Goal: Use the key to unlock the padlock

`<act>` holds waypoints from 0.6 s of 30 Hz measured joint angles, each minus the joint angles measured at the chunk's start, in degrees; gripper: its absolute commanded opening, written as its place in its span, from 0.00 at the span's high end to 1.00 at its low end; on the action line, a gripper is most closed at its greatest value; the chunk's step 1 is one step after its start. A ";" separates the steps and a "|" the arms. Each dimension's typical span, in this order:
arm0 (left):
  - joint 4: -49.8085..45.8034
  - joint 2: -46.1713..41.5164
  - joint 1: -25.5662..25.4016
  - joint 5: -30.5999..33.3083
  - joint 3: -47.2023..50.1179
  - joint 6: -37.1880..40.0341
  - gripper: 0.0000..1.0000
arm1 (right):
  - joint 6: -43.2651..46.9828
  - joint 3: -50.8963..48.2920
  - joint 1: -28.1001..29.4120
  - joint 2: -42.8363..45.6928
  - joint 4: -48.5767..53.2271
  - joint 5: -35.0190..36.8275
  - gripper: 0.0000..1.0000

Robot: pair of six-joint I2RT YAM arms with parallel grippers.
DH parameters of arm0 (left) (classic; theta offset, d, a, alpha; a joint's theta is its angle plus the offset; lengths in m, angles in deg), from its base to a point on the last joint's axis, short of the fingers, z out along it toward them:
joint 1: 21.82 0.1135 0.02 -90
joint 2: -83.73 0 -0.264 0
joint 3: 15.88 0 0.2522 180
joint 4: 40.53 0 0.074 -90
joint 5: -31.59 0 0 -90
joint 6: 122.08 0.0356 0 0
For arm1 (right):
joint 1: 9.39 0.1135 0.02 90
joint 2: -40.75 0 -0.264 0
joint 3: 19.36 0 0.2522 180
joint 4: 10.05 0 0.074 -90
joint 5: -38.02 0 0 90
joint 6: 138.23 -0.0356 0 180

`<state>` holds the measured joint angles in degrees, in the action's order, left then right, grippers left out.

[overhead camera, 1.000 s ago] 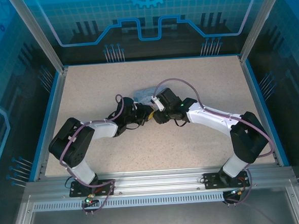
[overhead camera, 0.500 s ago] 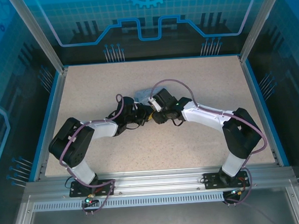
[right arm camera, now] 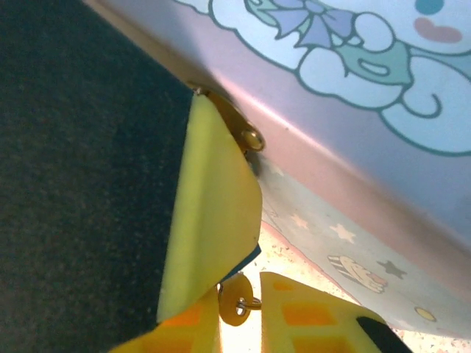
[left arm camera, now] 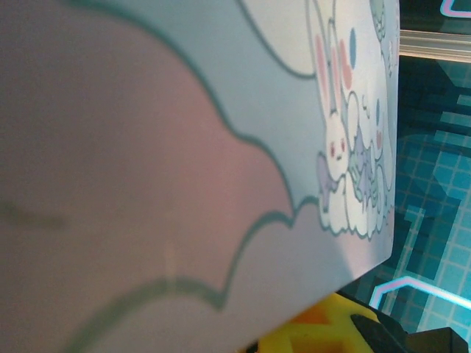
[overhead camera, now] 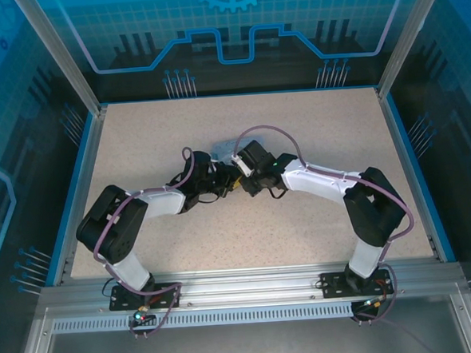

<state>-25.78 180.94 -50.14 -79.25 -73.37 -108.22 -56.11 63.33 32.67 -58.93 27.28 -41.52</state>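
Observation:
In the top view both arms meet at mid-table beside the pale blue cartoon-printed tin (overhead camera: pixel 226 147). My right gripper (right arm camera: pixel 241 290) is shut on the key (right arm camera: pixel 237 303), whose round brass head with a small ring sits between the yellow fingertips. Just above it a large yellow pad on a black finger (right arm camera: pixel 213 206) presses close to the tin (right arm camera: pixel 353 110). A small brass metal piece (right arm camera: pixel 249 136) peeks out at that pad's top; the padlock's body is hidden. My left gripper (overhead camera: pixel 225 183) is shut beside the tin (left arm camera: pixel 221 147); one yellow fingertip (left arm camera: pixel 324 332) shows, and the tin hides what it pinches.
The speckled beige table (overhead camera: pixel 296 125) has a blue raised border and metal frame posts at its corners. Both arms arch inward from the near edge, and cables loop over each wrist.
The right arm has drawn left, bringing its wrist closer to the left gripper and the tin, and its jaws have closed. The left arm has stayed put.

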 measured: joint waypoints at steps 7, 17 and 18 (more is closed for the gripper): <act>-0.44 0.00 0.15 -0.04 0.00 1.36 1.00 | -0.59 -0.07 -2.34 0.57 0.37 -7.96 1.00; 1.31 0.00 0.13 -0.52 -0.02 2.21 1.00 | -11.41 -5.79 -13.92 1.42 -7.65 -39.80 0.96; 1.53 0.00 0.13 -0.61 -0.02 2.32 1.00 | -12.37 -6.32 -14.45 1.42 -8.50 -41.27 0.87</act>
<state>-24.25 180.94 -50.01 -79.86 -73.39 -105.91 -68.49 57.01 18.23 -57.51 18.78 -82.79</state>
